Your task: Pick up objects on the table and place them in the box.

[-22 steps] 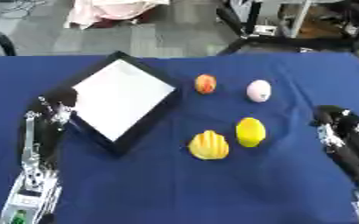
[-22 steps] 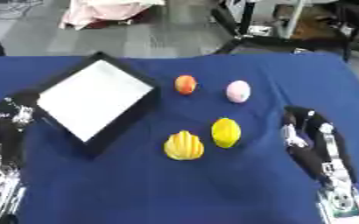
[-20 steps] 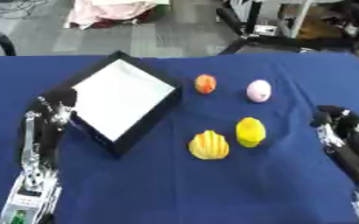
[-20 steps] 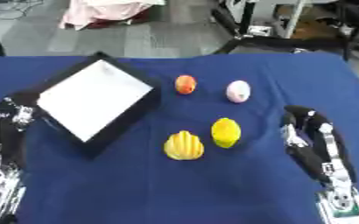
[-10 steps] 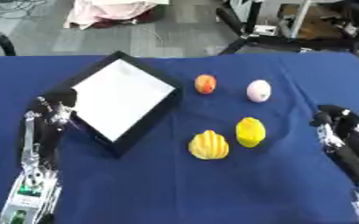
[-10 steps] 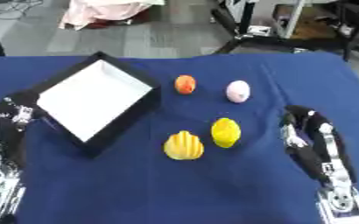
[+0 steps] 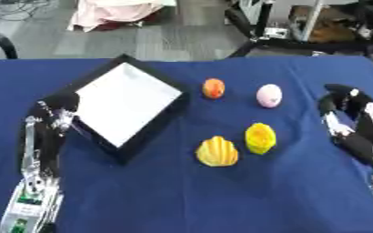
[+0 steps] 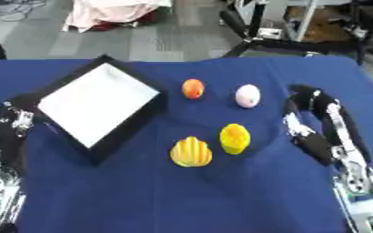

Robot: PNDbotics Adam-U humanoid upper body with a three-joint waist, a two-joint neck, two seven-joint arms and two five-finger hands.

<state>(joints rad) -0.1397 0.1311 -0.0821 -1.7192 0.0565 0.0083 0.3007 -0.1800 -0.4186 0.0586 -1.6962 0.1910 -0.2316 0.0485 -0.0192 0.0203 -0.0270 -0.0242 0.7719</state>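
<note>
A blue cloth [image 7: 182,195] is covering the table from edge to edge; beyond its far edge a grey floor [image 7: 166,41] is showing; a pink and white bundle of fabric [image 7: 114,11] is lying on that floor at the upper left; dark metal frames and stands [image 8: 269,27] are standing at the upper right, blurred.

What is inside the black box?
Nothing yet. The box shows only its plain white bottom, all in view. The orange ball, pink egg shape and two yellow things lie outside on the blue table.
</note>
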